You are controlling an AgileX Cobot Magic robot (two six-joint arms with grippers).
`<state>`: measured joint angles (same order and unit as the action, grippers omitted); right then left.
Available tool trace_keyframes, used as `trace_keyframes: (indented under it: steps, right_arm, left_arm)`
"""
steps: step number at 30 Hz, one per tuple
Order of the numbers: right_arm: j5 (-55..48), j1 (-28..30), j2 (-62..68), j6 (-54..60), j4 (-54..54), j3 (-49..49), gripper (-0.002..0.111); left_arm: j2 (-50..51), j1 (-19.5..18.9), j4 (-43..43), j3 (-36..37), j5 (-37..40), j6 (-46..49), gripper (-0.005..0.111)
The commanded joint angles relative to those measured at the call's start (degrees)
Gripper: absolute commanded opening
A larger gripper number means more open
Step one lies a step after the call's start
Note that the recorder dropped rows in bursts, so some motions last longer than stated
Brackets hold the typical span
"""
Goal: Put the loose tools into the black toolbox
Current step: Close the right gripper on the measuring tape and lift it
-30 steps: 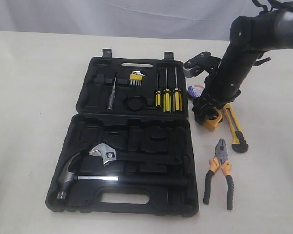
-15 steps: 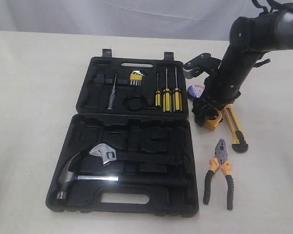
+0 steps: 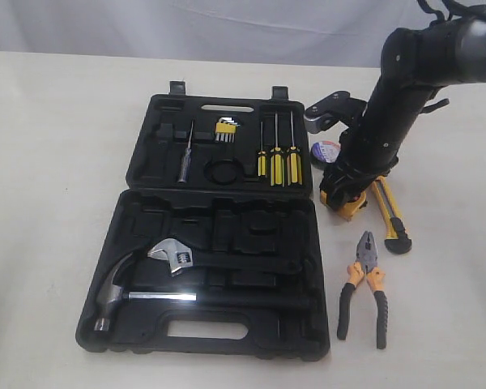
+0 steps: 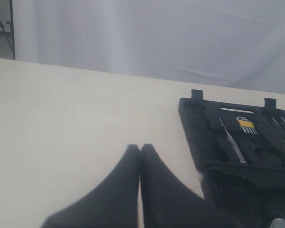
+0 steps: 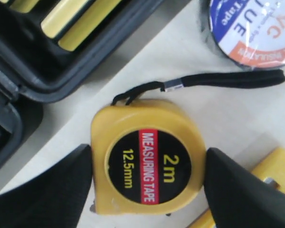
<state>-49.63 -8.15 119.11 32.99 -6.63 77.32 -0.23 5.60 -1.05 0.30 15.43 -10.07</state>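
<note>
Exterior view: a black toolbox (image 3: 138, 162) is lying open on a pale table (image 3: 57, 162), filling the centre and left of the frame, with its lid half toward the top and its base half toward the bottom. A steel hammer (image 3: 117, 296) and an adjustable wrench (image 3: 172, 256) are sitting in the base half at lower left. 3 yellow-handled screwdrivers (image 3: 277, 158) and a set of hex keys (image 3: 225, 130) are sitting in the lid half. 4 loose tools are lying on the table to the right of the box. A yellow tape measure (image 3: 348, 203) is sitting just beside the lid's lower right corner, right of centre, with the right arm reaching down onto it from the upper right. A yellow-black utility knife (image 3: 391, 215) is lying just to its right, a small dark tape roll (image 3: 326, 151) with a white-purple label is sitting just above it, and orange-black handled pliers (image 3: 364, 284) are lying at lower right, nose pointing up the frame. Right wrist view: the right gripper (image 5: 148, 164) is straddling the tape measure, whose face is reading 2m, and its 2 black fingers (image 5: 47, 190) are touching opposite sides of the yellow case, pinching it. Left wrist view: the left gripper (image 4: 139, 148) is hovering over bare table, apart from the box, its tips pressed together.
</note>
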Motion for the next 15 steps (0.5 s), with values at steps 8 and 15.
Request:
trace_keyframes:
  steps: [8, 15]
  right_arm:
    - [-0.2, -0.1, -3.0, -0.9, 2.3, 0.0, 0.015]
    - [-7.8, -2.0, -9.0, -0.4, 2.5, 6.2, 0.015]
  left_arm:
    - [0.2, 0.3, 0.2, -0.3, 0.1, -0.1, 0.0]
    - [0.2, 0.3, 0.2, -0.3, 0.1, -0.1, 0.0]
